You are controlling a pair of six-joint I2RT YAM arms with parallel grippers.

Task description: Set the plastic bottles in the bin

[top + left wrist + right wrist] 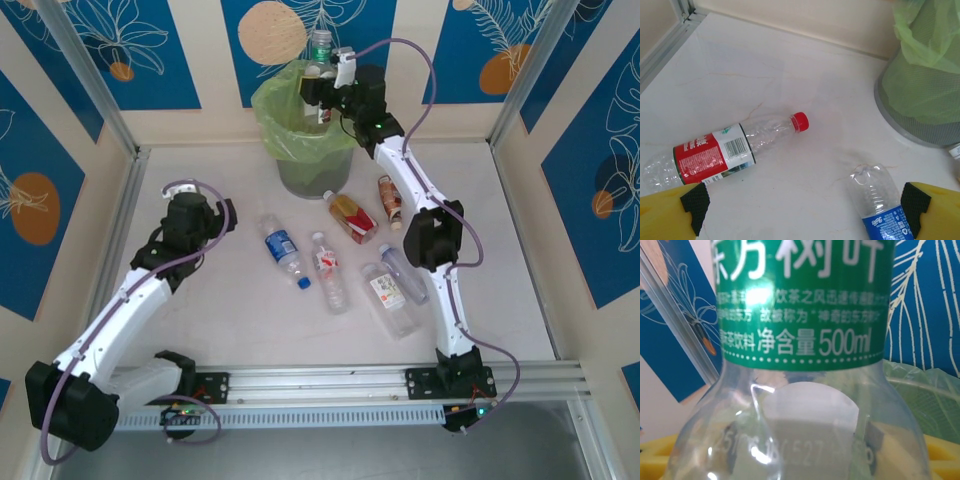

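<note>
A clear bottle with a green label (320,52) hangs upright over the bin (312,150), a grey wastebasket lined with a yellow-green bag. My right gripper (320,92) is opening around it. In the right wrist view this green-label bottle (800,305) stands between my yellow fingers (660,460). Several more bottles lie mid-table: blue-labelled (284,250), red-and-white labelled (328,268), amber (352,217), brown-red (389,200) and two clear ones (392,298). My left gripper (192,215) is open above the table. Between its pads (694,200) is bare tabletop, with a red-capped bottle (715,155) to the left and the blue-labelled bottle (884,207) to the right.
The cell's walls and aluminium posts (80,70) close in the table on three sides. The bin's mesh wall (920,115) stands at the upper right of the left wrist view. A rail (330,380) runs along the near edge between the arm bases.
</note>
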